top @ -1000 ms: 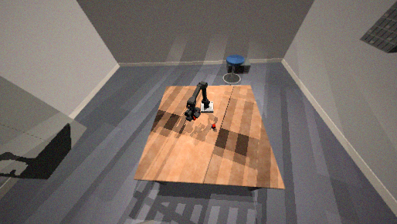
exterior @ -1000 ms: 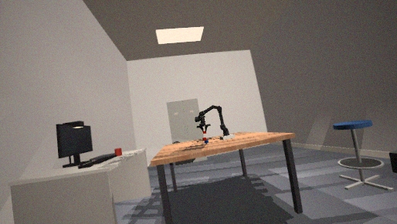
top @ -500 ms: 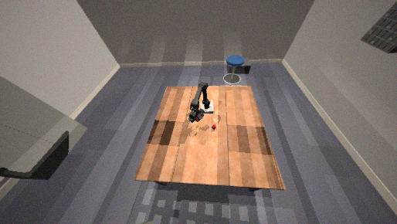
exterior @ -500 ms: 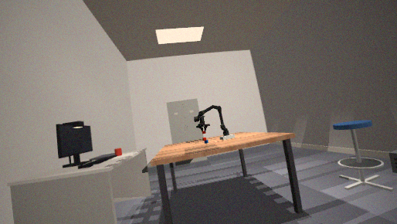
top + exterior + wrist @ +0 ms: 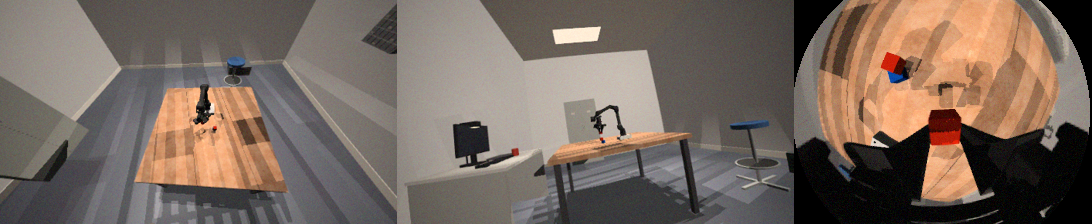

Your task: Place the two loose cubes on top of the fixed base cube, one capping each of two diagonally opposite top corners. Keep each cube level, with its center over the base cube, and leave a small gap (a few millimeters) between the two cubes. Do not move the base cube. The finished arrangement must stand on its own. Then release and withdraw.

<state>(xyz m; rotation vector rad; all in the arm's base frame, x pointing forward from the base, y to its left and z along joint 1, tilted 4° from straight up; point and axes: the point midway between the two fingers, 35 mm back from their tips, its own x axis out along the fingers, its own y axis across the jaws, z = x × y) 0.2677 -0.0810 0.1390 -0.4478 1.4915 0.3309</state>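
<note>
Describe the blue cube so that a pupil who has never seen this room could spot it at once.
Find the wooden table carrying the black arm. On its top, a small blue cube sits beneath a red one. Its color sets it apart: both that upper cube and the one in the end effector are red.

The cubes (image 5: 945, 127) (image 5: 893, 63) are red, the base (image 5: 897, 77) (image 5: 603, 141) blue. The tabletop (image 5: 216, 166) (image 5: 629, 145) is orange-brown with darker stripes and blocks. The arm (image 5: 204, 94) (image 5: 618, 116) is black, the stool seat (image 5: 235, 62) (image 5: 749, 124) blue.
</note>
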